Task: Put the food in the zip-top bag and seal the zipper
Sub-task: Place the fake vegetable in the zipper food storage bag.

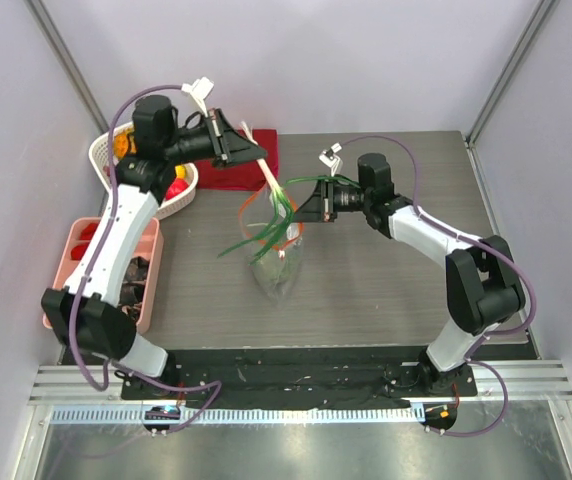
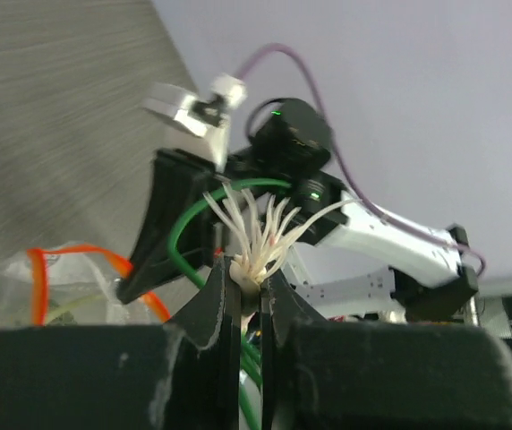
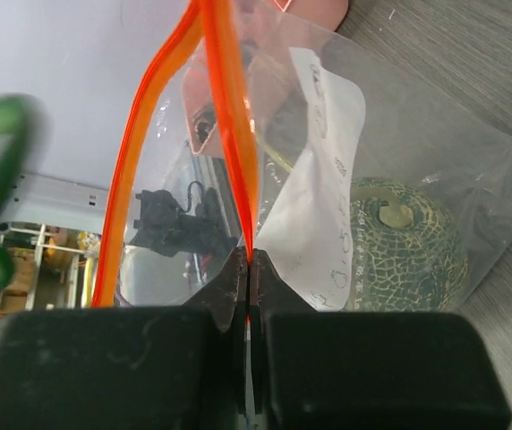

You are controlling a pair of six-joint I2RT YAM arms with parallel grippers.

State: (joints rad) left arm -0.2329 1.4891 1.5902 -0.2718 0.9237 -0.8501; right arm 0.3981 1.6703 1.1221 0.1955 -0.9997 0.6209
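My left gripper (image 1: 256, 153) is shut on the white root end of the green onion (image 1: 271, 225), seen in its wrist view (image 2: 254, 260); the long green leaves hang down at the open mouth of the zip-top bag (image 1: 278, 268). My right gripper (image 1: 301, 205) is shut on the orange-red zipper (image 3: 238, 134) and holds the mouth up and open. The green netted melon (image 3: 404, 242) lies inside the bag. In the top view the zipper (image 1: 251, 203) forms an open loop.
A white basket (image 1: 101, 152) at the back left holds red and orange produce (image 1: 176, 188). A pink bin (image 1: 66, 262) stands at the left edge. A folded dark red cloth (image 1: 251, 160) lies at the back, under the left gripper.
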